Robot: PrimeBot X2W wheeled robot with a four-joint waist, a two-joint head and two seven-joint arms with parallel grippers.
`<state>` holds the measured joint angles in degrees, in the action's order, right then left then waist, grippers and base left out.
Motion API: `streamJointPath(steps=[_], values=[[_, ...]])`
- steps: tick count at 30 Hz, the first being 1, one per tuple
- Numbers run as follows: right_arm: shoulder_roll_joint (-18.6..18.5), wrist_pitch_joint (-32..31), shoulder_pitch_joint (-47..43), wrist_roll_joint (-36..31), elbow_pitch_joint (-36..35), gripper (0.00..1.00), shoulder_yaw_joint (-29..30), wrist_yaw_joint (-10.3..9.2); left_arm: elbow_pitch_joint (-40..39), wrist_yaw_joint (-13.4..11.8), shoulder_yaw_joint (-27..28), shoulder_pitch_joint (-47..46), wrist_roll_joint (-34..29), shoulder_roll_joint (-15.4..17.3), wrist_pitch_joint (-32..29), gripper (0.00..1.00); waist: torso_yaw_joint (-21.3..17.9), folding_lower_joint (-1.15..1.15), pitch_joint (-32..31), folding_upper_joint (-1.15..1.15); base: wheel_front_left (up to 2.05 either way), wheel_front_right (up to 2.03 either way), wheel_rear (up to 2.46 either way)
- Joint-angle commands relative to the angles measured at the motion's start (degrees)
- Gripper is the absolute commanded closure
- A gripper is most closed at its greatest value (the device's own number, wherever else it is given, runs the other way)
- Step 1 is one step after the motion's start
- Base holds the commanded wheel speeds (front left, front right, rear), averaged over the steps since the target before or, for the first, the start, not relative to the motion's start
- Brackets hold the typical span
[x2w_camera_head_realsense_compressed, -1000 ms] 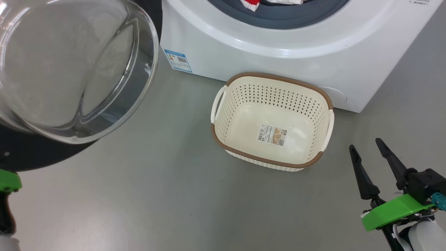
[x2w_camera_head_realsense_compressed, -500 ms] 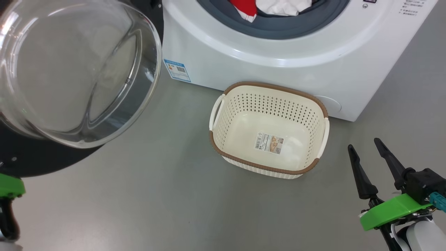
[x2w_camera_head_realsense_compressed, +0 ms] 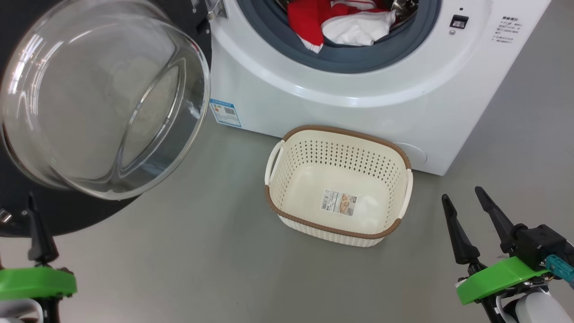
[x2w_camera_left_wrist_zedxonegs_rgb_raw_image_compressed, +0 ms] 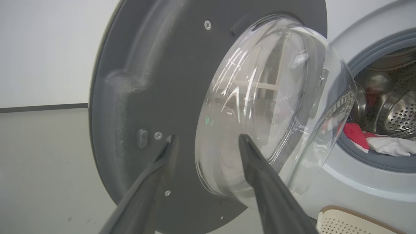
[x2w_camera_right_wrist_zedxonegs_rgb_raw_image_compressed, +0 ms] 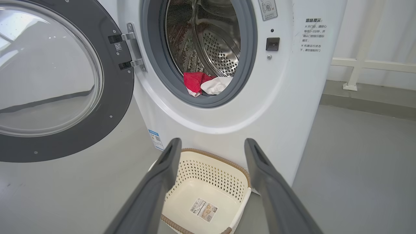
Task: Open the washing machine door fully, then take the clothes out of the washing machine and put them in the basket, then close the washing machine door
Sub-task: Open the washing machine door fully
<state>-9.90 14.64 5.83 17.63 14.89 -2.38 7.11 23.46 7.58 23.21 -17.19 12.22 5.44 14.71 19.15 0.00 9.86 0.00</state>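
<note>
Grey floor (x2w_camera_head_realsense_compressed: pixel 202 269), washing machine door (x2w_camera_head_realsense_compressed: pixel 103 98) standing wide open.
Clothes (x2w_camera_head_realsense_compressed: pixel 309 18) lie in the washing machine (x2w_camera_head_realsense_compressed: pixel 314 116), basket (x2w_camera_head_realsense_compressed: pixel 341 128) before it; left gripper (x2w_camera_left_wrist_zedxonegs_rgb_raw_image_compressed: pixel 207 138) and right gripper (x2w_camera_head_realsense_compressed: pixel 461 193) stand spread.

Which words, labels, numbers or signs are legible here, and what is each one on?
"温馨提示:": heading printed on the washing machine, right of the opening; the lines beneath are too small to read.
Blue label, low on the front: too small.
Sticker inside the basket: barcode, text blurred.
Code sticker on the washing machine door: unreadable.
</note>
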Motion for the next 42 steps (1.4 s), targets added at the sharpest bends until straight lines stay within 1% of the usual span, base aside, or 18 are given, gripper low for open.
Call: streamJointPath(steps=[1, 10, 22, 30, 42], values=[[-0.2, 0.4, -0.2, 0.4, -1.2, 0.0, -0.9, 0.37, -2.2, -0.1, 1.0, 0.9, 0.6, 1.8, 0.3, 0.0, -0.7, 0.0, -1.0, 0.0, 0.0, 0.0, 0.0], [0.8, 0.4, -1.4, 0.8, -1.5, 0.0, 0.1, 0.37, -8.3, -0.1, -5.3, 6.5, 1.9, 1.2, 0.3, 0.0, -2.7, 0.0, -2.8, 0.0, 0.0, 0.0, 0.0], [1.9, 0.4, -3.0, 0.7, -2.4, 0.0, 2.9, 0.37, -14.4, -0.1, -13.5, 11.4, 3.7, 2.3, 0.3, 0.0, -7.0, 0.0, -3.6, 0.0, 0.0, 0.0, 0.0], [2.0, 0.4, -4.3, 0.5, -2.9, 0.0, 4.7, 0.37, -16.9, -0.1, -17.4, 12.4, 5.5, 2.4, 0.3, 0.0, -9.7, 0.0, -3.8, 0.0, 0.0, 0.0, 0.0], [2.8, 0.4, -5.5, 0.5, -4.0, 0.0, 6.8, 0.37, -17.3, -0.1, -22.8, 13.7, 6.1, 2.3, 0.3, 0.0, -14.7, 0.0, -3.7, 0.0, 0.0, 0.0, 0.0]])
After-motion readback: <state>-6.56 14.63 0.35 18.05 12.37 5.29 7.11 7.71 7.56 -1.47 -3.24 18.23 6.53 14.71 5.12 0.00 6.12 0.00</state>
